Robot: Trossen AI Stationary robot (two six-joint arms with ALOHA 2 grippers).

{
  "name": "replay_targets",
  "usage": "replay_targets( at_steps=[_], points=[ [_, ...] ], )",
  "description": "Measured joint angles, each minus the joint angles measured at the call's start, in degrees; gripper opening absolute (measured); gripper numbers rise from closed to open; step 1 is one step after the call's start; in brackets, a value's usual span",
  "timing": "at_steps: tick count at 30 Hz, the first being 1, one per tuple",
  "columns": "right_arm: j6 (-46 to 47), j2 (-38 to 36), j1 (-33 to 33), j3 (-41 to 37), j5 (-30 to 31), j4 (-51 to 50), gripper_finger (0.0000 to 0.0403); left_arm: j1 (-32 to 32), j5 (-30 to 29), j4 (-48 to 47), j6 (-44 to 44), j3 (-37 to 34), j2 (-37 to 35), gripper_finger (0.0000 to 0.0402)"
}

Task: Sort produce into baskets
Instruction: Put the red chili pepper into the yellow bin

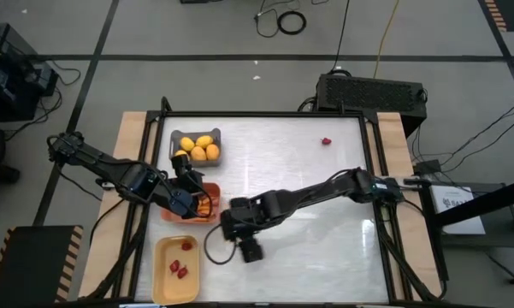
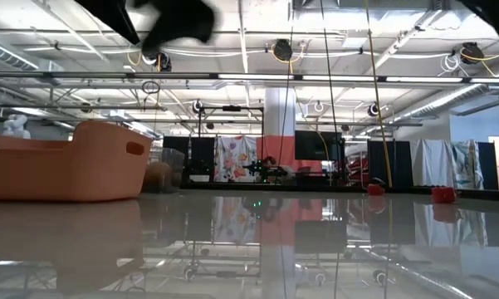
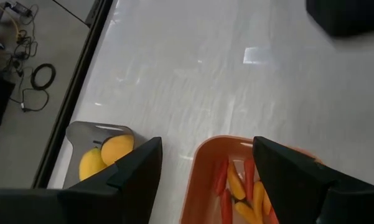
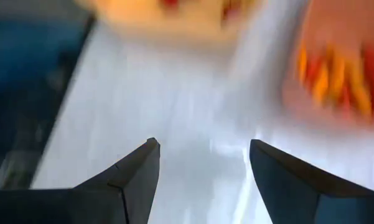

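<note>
The grey basket (image 1: 197,145) at the far left holds several yellow lemons (image 3: 106,155). The orange basket (image 1: 207,198) holds several chili peppers. The pale yellow basket (image 1: 178,269) at the near left holds red strawberries (image 1: 181,270). Two strawberries lie loose on the table at the far right. My left gripper (image 3: 206,142) is open and empty above the orange basket (image 3: 205,155). My right gripper (image 4: 204,143) is open and empty over bare table, just right of the orange basket, and also shows in the high view (image 1: 228,224).
The three baskets stand in a row along the table's left side. The white tabletop (image 1: 308,197) stretches to the right of them. In the low view the orange basket (image 2: 66,162) stands at the left and two small red pieces lie far off.
</note>
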Motion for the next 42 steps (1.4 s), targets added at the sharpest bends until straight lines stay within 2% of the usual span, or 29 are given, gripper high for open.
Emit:
replay_targets(
  at_steps=[5,9,12,15,18,24,30,33,38,42],
  points=[
    [2.0,-2.8,0.0,0.0,0.2,-23.8,0.0237,-0.2,0.0,0.5,-0.4,0.0,0.0,0.0258],
    [5.1,-5.3,0.0,-2.4,3.6,-34.6,0.0237,-0.2,-0.1,0.6,-1.5,0.0,0.0,0.0258],
    [7.3,-9.3,0.1,-7.4,7.5,-38.0,0.0237,-0.2,-0.1,1.2,-1.5,0.0,0.0,0.0258],
    [8.8,-16.3,0.1,-16.9,7.8,-36.8,0.0237,-0.3,-0.2,2.8,-1.5,0.0,0.0,0.0258],
    [11.9,-26.5,-0.1,-30.4,7.8,-32.2,0.0237,-1.0,-0.3,5.7,-1.3,-1.4,0.0,0.0258],
    [24.9,-49.0,-2.9,-58.3,7.6,-21.2,0.0237,-2.1,-0.2,15.4,0.6,-10.7,0.0,0.0258],
    [35.2,-64.8,-5.2,-76.2,7.9,-9.0,0.0237,-0.8,1.7,30.4,5.7,-18.7,0.0,0.0257],
    [40.0,-68.9,-6.3,-82.6,10.7,-4.2,0.0237,0.4,4.5,36.2,7.4,-20.5,0.0,0.0257],
    [57.2,-69.7,-11.6,-89.1,17.1,-3.5,0.0237,2.1,8.9,42.6,9.9,-20.9,0.0,0.0257],
    [64.1,-69.6,-13.7,-92.8,17.7,0.4,0.0237,3.3,11.5,45.3,10.7,-20.9,0.0,0.0257]
  ],
)
